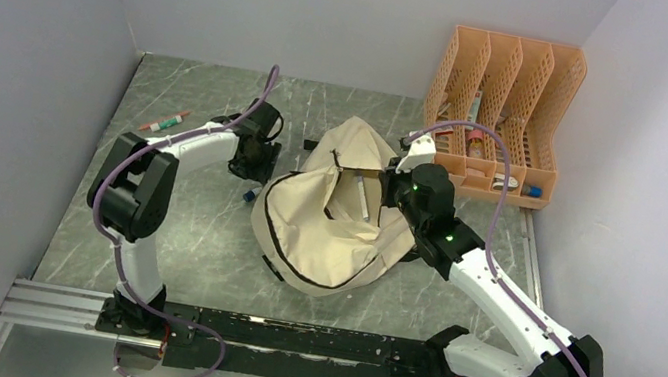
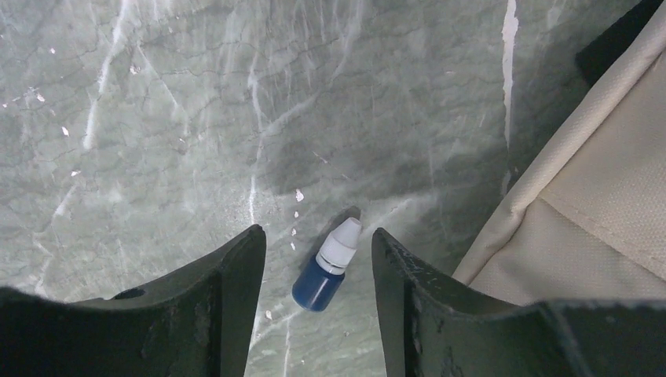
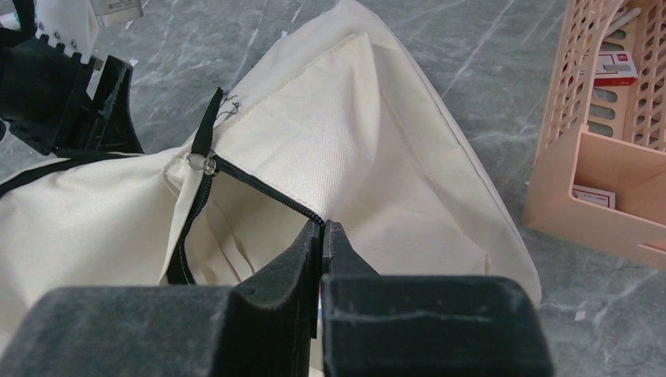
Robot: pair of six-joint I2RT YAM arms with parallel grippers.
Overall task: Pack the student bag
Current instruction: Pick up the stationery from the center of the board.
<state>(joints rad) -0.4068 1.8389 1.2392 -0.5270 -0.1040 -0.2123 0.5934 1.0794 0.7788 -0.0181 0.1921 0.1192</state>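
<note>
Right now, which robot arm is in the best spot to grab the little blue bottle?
The left one, probably. The left gripper is open right above the blue bottle, a finger on each side. The right gripper is shut on the student bag at its zipper edge, so it's busy.

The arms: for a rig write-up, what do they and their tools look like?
The left arm and right arm have white links, black joints, looping purple cables; green lights dot the right. The left tool and right tool: black, wedge-shaped fingers.

White walls (image 1: 338, 7) stood on three sides; tabletop (image 1: 189, 247) was grey, white-veined; aluminium rail (image 1: 59, 302) edged its near side.
</note>
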